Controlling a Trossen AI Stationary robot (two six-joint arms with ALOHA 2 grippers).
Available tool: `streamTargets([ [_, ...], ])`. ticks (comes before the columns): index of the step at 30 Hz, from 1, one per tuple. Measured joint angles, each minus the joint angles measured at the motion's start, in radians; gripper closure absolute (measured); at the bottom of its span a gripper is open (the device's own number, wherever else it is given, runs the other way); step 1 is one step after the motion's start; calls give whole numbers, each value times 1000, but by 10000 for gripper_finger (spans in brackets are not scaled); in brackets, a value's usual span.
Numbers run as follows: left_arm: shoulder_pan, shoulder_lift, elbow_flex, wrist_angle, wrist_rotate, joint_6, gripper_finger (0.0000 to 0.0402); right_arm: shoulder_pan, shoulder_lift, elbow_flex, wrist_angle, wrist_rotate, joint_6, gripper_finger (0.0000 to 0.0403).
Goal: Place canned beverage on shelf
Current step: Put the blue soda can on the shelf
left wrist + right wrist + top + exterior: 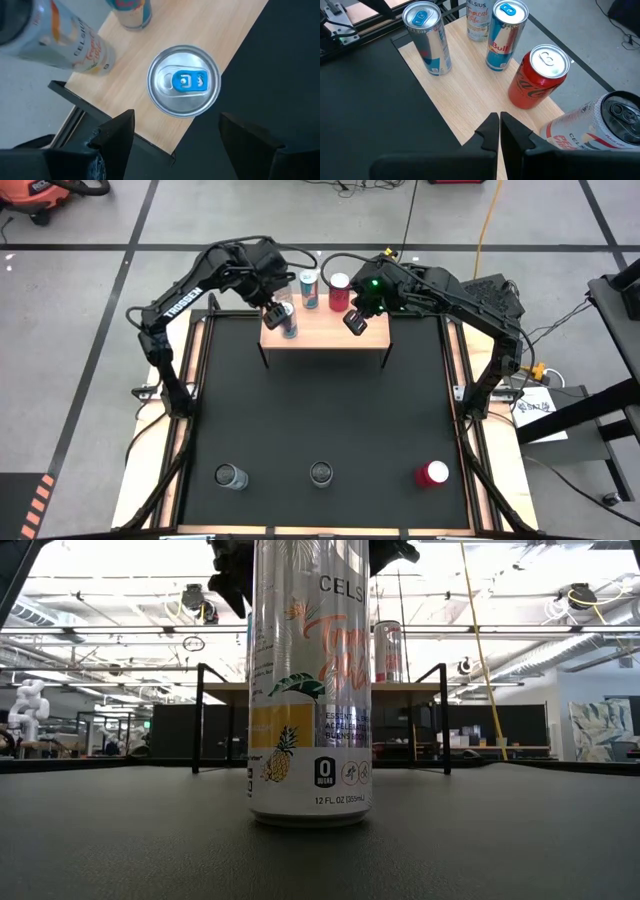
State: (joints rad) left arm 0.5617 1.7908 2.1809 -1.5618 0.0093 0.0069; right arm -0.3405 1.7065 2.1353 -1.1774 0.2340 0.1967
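Your left gripper [172, 137] hangs right over the blue-tabbed can [184, 81] on the shelf [125, 90], jaws apart on either side, holding nothing — pull away crooked and a finger could clip the rim and tip it off the near edge. The right gripper [499, 131] sits closed and empty over the shelf's other end, beside the red can [536, 77]. In the low view a tall can [309, 680] hides most of the shelf.
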Motion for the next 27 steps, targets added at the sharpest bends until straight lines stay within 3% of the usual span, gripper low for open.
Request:
streamTargets([
  [13,-22,-80,16,-8,1,1,118,0,0,0,0,0,0,403],
  [27,-54,-87,16,-10,5,12,118,0,0,0,0,-2,0,403],
])
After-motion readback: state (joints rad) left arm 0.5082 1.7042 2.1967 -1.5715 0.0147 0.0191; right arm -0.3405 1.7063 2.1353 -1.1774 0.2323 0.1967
